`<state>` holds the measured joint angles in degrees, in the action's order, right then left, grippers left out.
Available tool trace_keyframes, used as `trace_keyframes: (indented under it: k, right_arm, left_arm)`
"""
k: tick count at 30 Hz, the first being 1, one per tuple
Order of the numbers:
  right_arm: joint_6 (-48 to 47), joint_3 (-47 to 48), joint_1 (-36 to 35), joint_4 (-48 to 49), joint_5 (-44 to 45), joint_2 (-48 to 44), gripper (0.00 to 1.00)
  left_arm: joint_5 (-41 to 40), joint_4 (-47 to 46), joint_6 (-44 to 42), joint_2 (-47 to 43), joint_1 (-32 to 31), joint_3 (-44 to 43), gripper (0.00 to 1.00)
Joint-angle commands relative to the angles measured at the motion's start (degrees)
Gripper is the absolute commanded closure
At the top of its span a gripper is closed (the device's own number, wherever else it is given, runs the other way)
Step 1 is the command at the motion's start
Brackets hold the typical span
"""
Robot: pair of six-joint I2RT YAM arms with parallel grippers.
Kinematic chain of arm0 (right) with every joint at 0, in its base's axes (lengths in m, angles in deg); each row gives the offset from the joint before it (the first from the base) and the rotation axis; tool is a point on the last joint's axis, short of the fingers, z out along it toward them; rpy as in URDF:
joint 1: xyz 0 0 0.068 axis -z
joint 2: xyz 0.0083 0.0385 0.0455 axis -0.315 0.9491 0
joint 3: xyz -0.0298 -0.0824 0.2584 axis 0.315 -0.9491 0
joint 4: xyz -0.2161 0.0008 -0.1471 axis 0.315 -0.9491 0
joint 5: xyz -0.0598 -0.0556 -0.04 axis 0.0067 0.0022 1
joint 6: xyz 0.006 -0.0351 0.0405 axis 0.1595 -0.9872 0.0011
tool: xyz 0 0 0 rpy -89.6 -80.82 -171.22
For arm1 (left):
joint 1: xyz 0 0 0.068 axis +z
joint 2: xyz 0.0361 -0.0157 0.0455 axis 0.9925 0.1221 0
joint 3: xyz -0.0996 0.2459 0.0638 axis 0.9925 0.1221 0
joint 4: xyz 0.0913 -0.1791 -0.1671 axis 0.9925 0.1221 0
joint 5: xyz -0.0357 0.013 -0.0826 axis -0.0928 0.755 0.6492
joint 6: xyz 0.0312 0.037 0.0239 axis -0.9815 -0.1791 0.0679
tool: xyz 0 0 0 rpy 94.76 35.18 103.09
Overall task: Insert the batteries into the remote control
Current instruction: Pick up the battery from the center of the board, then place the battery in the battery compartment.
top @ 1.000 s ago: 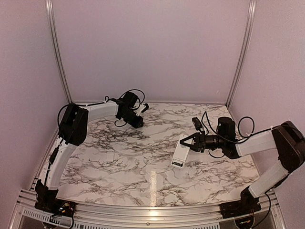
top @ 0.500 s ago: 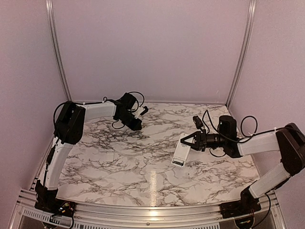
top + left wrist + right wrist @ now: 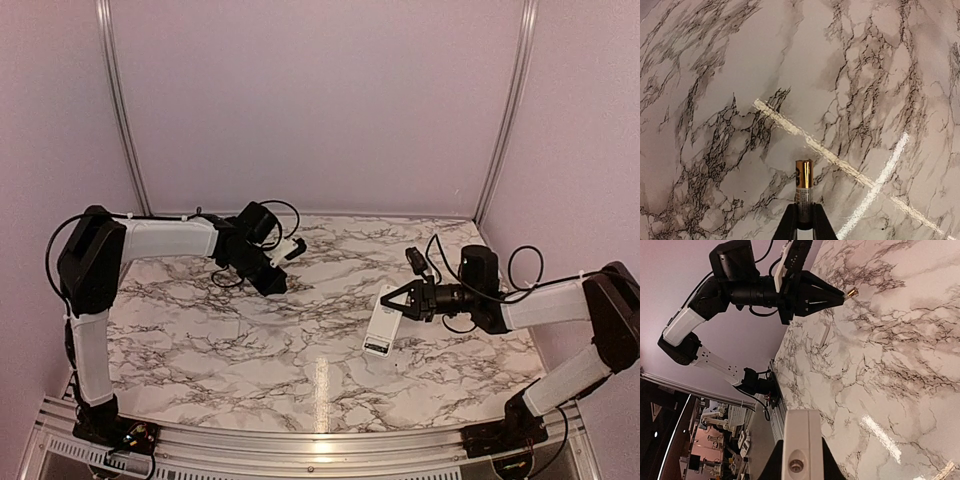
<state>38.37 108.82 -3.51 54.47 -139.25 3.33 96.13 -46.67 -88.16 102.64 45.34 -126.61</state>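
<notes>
Two tight grips: left gripper [image 3: 804, 222] pinching only the back end of one battery [image 3: 803, 184] over the table [image 3: 250, 350], right gripper [image 3: 390, 300] clamped on one end of the remote control [image 3: 378, 328] — well apart. Might slip or tip from so small a pinch — then roll away.

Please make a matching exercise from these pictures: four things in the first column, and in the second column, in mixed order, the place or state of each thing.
Column one
1. battery
2. remote control
3. table
4. right gripper

Column two
A. marbled surface under both arms
B. pinched in the left gripper, copper-coloured end sticking out
C. white, gripped at one end
D. shut on the remote control

Pairs: 1-B, 2-C, 3-A, 4-D
</notes>
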Motion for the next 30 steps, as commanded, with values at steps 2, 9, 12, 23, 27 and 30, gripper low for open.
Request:
trace_keyframes:
  k: [2, 9, 12, 23, 27, 30]
  right_arm:
    - [-0.05, -0.66, 0.52, 0.16, -2.78, -0.44, 1.0]
    - [3.41, -1.16, -1.65, 3.95, -3.57, 1.37, 1.0]
    - [6.82, -1.33, -3.93, 9.5, -3.05, 3.22, 1.0]
    - [11.75, 0.77, -8.9, 16.0, 0.37, 8.22, 1.0]
    - [13.75, 0.87, -10.38, 18.98, 1.15, 10.15, 1.0]
    - [15.49, 0.76, -10.95, 21.7, 1.24, 11.53, 1.0]
  left_arm:
    - [-4.06, -0.01, -4.53, -10.18, -8.51, 3.4, 1.0]
    - [-3.81, 4.47, -9.4, -22.84, -14.86, 7.67, 1.0]
    - [-4.24, 5.29, -11.33, -27.17, -18.98, 8.76, 1.0]
    - [-12.75, 12.96, -14.22, -23.24, -32.96, 3.32, 1.0]
    - [-13.52, 13.35, -14.54, -20.94, -34.52, 1.5, 1.0]
    - [-14.34, 13.7, -14.96, -19.22, -35.59, 0.82, 1.0]
